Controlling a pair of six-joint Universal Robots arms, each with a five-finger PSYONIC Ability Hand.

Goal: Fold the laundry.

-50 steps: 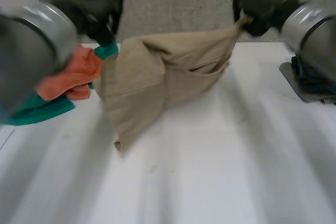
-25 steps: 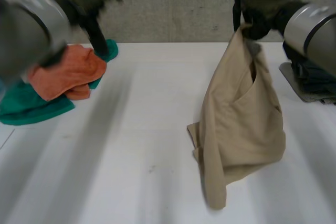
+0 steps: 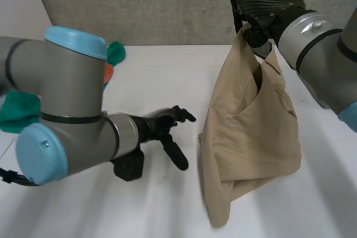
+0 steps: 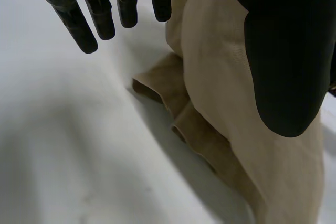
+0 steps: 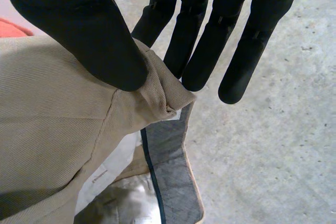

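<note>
Right robot hand (image 3: pixel 265 4) pinched the tan garment (image 3: pixel 251 132) by its top, bottom slumped on the surface (image 3: pixel 167 204) right of centre; left robot hand (image 3: pixel 162 125), empty and wide, likely needed a loose corner, not bunched folds.

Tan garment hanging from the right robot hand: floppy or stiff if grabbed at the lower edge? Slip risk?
Likely floppy: the tan garment hangs from the right robot hand in loose folds, its bottom bunched on the table. Probably light, since a pinch at one edge carries it. Slip seems unlikely: the weave looks coarse.
</note>
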